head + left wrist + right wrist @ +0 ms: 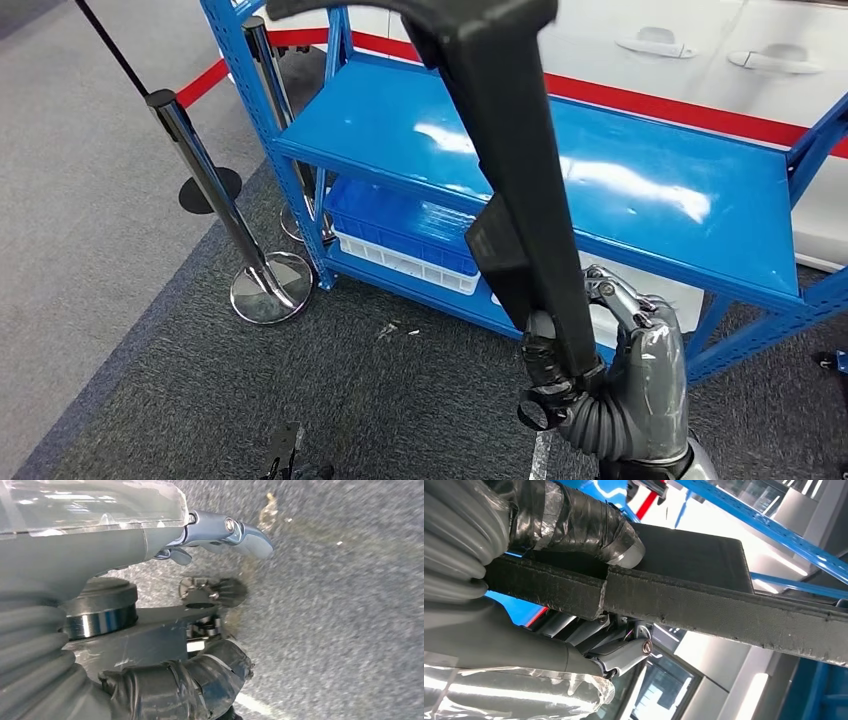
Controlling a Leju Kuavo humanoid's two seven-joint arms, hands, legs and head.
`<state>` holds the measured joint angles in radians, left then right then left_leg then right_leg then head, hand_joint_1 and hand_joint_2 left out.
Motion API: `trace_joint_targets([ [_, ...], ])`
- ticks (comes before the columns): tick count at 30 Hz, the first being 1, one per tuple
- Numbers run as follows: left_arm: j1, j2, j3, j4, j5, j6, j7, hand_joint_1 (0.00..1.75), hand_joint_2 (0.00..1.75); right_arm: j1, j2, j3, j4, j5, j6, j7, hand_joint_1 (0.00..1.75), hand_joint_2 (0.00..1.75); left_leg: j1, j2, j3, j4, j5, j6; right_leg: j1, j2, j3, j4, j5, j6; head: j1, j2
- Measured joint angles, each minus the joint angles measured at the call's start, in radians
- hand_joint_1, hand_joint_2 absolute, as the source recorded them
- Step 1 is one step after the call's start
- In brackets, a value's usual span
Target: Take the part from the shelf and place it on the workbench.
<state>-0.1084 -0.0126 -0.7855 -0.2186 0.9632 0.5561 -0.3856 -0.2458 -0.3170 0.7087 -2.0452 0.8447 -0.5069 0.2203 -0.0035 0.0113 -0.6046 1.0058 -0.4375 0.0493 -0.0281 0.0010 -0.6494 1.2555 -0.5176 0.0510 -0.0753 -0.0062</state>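
Right hand point(640, 385) wrapped around lower end of long black part point(510, 150), thumb and fingers clamped on it; I see part standing near-upright, lifted off blue shelf point(640, 190), in front of its front edge. Left hand point(150, 610) hangs over grey carpet point(340, 605), fingers curled in, nothing in it. Blue crate point(400, 225) on shelf's lower level. Chrome stanchion point(215, 190) off shelf's left corner.
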Motion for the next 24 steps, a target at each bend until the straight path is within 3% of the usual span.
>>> trace_joint_targets([
  [1,0.0,0.0,0.0,0.0,0.0,0.001,0.003,0.0,1.75,0.0,0.0,0.0,0.0,-0.001,0.001,0.0,1.75,1.75,0.005,-0.003,-0.024,0.019,0.004,-0.007,-0.006,0.009,0.04,-0.052,0.006,0.01,0.001,0.0],
  [3,-0.001,0.001,0.0,0.0,-0.002,0.002,0.016,0.0,1.75,0.001,0.0,0.0,0.0,0.0,0.002,-0.001,1.75,1.75,0.007,-0.012,-0.062,0.052,0.01,-0.022,-0.01,0.035,0.105,-0.151,-0.018,0.009,0.0,0.0],
  [5,-0.002,0.002,0.0,0.0,-0.004,-0.001,0.037,0.0,1.75,0.003,-0.001,0.0,0.0,0.002,0.003,-0.002,1.75,1.75,0.004,-0.024,-0.079,0.064,0.021,-0.035,-0.007,0.045,0.117,-0.179,-0.038,-0.014,0.001,0.0],
  [7,-0.001,0.002,-0.001,0.0,-0.008,-0.003,0.053,0.0,1.75,0.002,-0.002,-0.001,0.001,0.003,0.004,-0.002,1.75,1.75,0.008,-0.032,-0.088,0.071,0.022,-0.045,-0.008,0.027,0.106,-0.176,-0.028,-0.036,0.002,0.0],
  [9,0.001,0.002,-0.004,0.0,-0.011,-0.003,0.062,0.0,1.75,0.0,-0.002,-0.001,0.0,0.004,0.005,-0.002,1.75,1.75,0.012,-0.029,-0.11,0.124,-0.031,-0.054,-0.008,0.009,0.095,-0.178,-0.013,-0.052,-0.003,0.0],
  [11,0.001,0.002,-0.008,0.0,-0.011,-0.003,0.067,0.0,1.75,-0.001,-0.002,-0.001,0.0,0.004,0.006,-0.003,1.75,1.75,0.013,-0.024,-0.145,0.238,-0.111,-0.062,-0.003,-0.008,0.08,-0.178,0.0,-0.06,-0.007,0.0],
  [12,0.001,0.002,-0.01,0.0,-0.011,-0.003,0.069,0.0,1.75,-0.001,-0.002,-0.001,0.0,0.004,0.006,-0.003,1.75,1.75,0.014,-0.022,-0.157,0.29,-0.133,-0.063,0.0,-0.016,0.071,-0.178,0.007,-0.062,-0.008,0.0],
  [13,0.002,0.002,-0.01,0.0,-0.011,-0.003,0.071,0.0,1.75,-0.001,-0.002,-0.001,0.0,0.004,0.006,-0.003,1.75,1.75,0.014,-0.021,-0.157,0.319,-0.136,-0.063,0.003,-0.025,0.062,-0.177,0.012,-0.063,-0.007,0.0],
  [14,0.002,0.002,-0.011,0.0,-0.011,-0.003,0.071,0.0,1.75,-0.001,-0.002,-0.001,0.0,0.004,0.006,-0.003,1.75,1.75,0.013,-0.019,-0.139,0.312,-0.123,-0.059,0.007,-0.033,0.055,-0.177,0.017,-0.063,-0.007,0.0],
  [15,0.003,0.002,-0.012,0.0,-0.011,-0.003,0.072,0.0,1.75,-0.001,-0.002,-0.001,0.0,0.004,0.006,-0.003,1.75,1.75,0.011,-0.015,-0.101,0.267,-0.101,-0.052,0.01,-0.04,0.05,-0.177,0.021,-0.063,-0.007,0.0],
  [18,0.0,0.002,-0.013,0.0,-0.012,-0.002,0.072,0.0,1.75,-0.001,-0.002,-0.001,0.0,0.004,0.006,-0.003,1.75,1.75,-0.007,0.026,0.027,0.078,-0.071,-0.025,0.015,-0.065,0.045,-0.181,0.03,-0.058,-0.006,0.0],
  [20,-0.002,0.003,-0.014,0.0,-0.014,-0.002,0.072,0.0,1.75,-0.002,-0.002,-0.001,0.0,0.004,0.007,-0.003,1.75,1.75,-0.022,0.036,0.045,0.036,-0.07,-0.014,0.012,-0.082,0.047,-0.19,0.039,-0.047,-0.008,0.0],
  [21,-0.001,0.003,-0.014,0.0,-0.015,-0.001,0.074,0.0,1.75,-0.002,-0.002,-0.001,0.0,0.004,0.008,-0.003,1.75,1.75,-0.023,0.028,0.046,0.025,-0.06,-0.009,0.01,-0.089,0.051,-0.197,0.042,-0.04,-0.008,0.0],
  [23,0.002,0.003,-0.016,0.0,-0.018,0.0,0.078,0.0,1.75,-0.003,-0.002,-0.001,0.001,0.004,0.009,-0.003,1.75,1.75,-0.019,0.015,0.054,-0.006,-0.04,0.001,0.008,-0.07,0.047,-0.191,0.031,-0.031,-0.007,0.0],
  [24,0.002,0.003,-0.016,0.0,-0.019,0.001,0.08,0.0,1.75,-0.004,-0.002,-0.001,0.001,0.004,0.01,-0.003,1.75,1.75,-0.015,0.008,0.057,-0.019,-0.03,0.006,0.008,-0.051,0.036,-0.163,0.009,-0.029,-0.006,0.0],
])
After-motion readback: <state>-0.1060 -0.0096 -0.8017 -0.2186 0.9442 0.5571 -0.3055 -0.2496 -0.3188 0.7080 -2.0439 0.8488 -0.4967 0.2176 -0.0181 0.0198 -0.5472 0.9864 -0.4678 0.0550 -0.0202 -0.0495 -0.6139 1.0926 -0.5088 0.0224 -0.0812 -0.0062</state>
